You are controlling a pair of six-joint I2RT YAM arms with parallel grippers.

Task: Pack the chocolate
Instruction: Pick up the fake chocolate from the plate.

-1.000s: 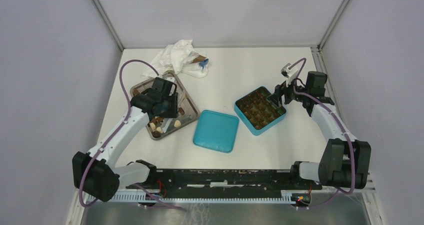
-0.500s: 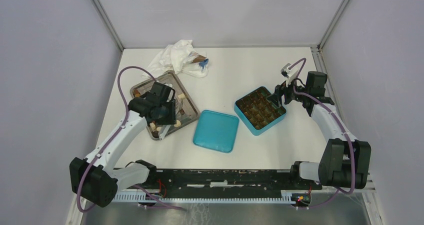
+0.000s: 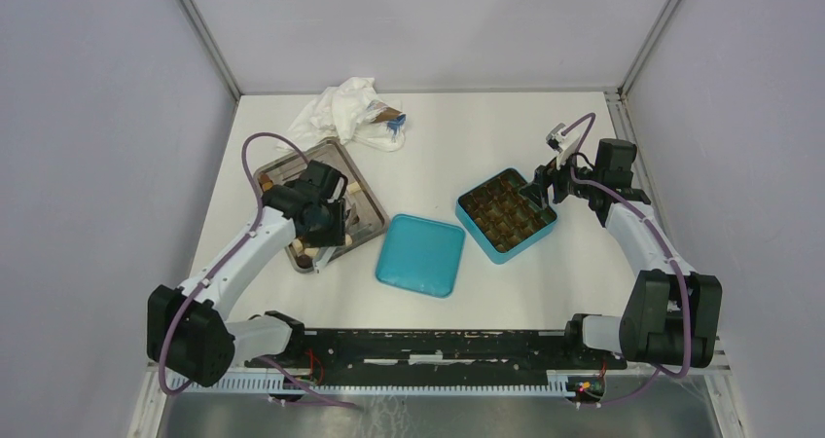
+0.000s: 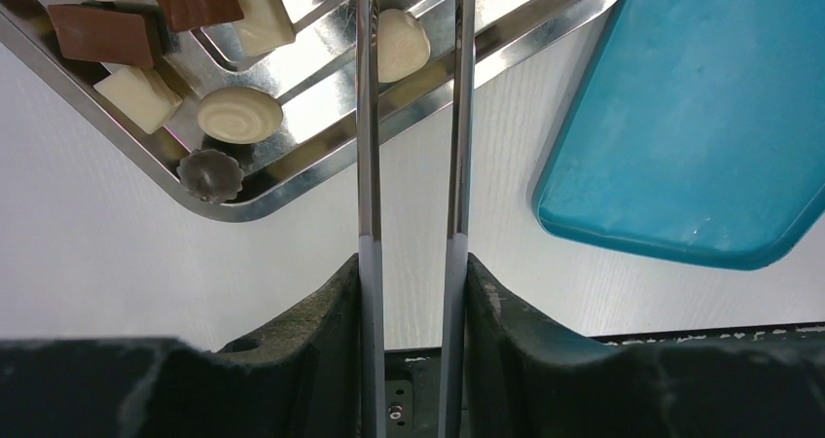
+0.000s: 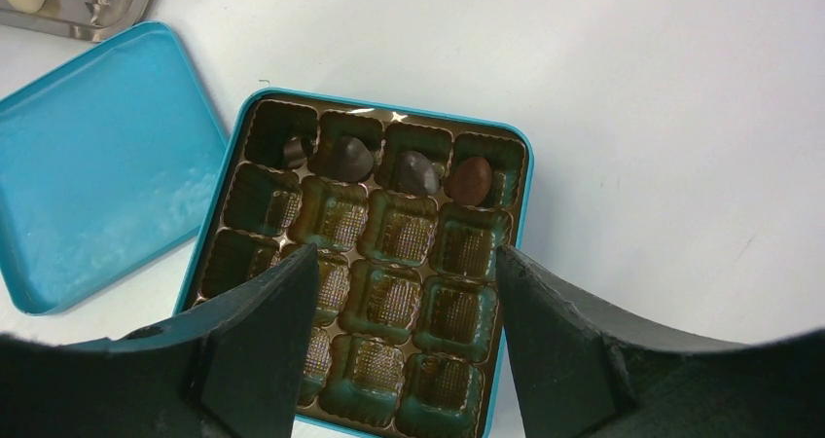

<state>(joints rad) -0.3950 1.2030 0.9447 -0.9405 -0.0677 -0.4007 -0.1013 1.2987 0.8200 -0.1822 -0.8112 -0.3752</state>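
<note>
Chocolate [image 4: 401,44] between left pincer [image 4: 412,10] tips

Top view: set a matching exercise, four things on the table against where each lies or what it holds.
1 flat teal lid
2 square teal box with brown cell insert
3 silver metal tray
4 crumpled white cloth

A at the far edge
B holds loose mixed chocolates
C lies between 2 and 3
D has four chocolates in one row

Pairs: 1-C, 2-D, 3-B, 4-A

Bright, even overhead light; soft shadows. Glare streaks the steel tray [image 4: 321,156] beside the teal lid [image 4: 700,117]; nearest gripper housings blur.
</note>
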